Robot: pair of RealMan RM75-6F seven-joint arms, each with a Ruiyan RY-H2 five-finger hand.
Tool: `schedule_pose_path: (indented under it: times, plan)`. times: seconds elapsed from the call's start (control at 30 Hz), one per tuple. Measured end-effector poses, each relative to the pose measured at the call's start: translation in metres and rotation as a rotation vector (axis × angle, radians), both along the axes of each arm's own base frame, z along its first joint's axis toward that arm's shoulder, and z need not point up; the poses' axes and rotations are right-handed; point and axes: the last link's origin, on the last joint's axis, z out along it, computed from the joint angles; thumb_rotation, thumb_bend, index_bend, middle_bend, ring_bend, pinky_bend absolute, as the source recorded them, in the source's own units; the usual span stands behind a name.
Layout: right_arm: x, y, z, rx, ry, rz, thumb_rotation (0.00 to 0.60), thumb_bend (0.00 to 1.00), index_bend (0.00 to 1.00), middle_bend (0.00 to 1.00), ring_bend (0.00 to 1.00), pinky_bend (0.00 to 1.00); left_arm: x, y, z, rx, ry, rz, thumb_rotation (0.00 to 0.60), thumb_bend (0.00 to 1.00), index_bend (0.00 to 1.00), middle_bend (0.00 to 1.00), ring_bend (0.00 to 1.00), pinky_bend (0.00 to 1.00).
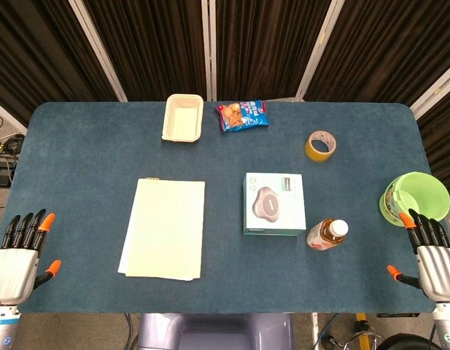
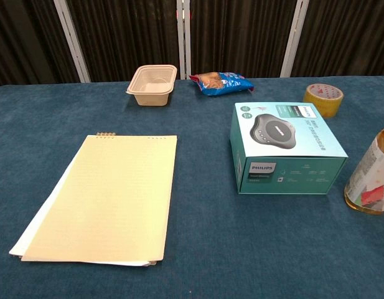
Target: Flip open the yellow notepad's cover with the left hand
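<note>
The yellow notepad (image 1: 165, 227) lies flat and closed on the blue table, left of centre, its spiral binding at the far edge; the chest view shows the notepad (image 2: 107, 196) with white pages peeking out along its left side. My left hand (image 1: 19, 257) hovers at the table's near left corner, fingers straight and apart, holding nothing, well left of the pad. At the near right corner my right hand (image 1: 427, 251) is likewise open and empty. Neither hand appears in the chest view.
A teal Philips box (image 1: 274, 203) sits right of the pad, with a drink bottle (image 1: 327, 233) beside it. A green bowl (image 1: 416, 197), tape roll (image 1: 322, 146), snack bag (image 1: 243, 115) and beige tray (image 1: 183, 118) lie further off.
</note>
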Motion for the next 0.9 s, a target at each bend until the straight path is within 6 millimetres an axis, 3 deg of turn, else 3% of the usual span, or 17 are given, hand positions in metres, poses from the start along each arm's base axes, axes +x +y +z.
schedule_pose_path:
  times: [0.53,0.9]
  plan:
    - [0.0015,-0.0019,0.0027,-0.004,-0.02,0.002,0.6,0.0,0.0,0.0,0.0,0.0,0.0021,-0.0008,0.0057,0.004,-0.021,-0.002,0.6,0.23,0.0,0.0,0.0,0.0]
    - [0.0014,-0.0019,0.0017,-0.011,-0.02,0.005,0.6,0.0,0.0,0.0,0.0,0.0,0.0031,-0.0046,-0.0031,-0.053,0.002,-0.014,0.6,0.23,0.0,0.0,0.0,0.0]
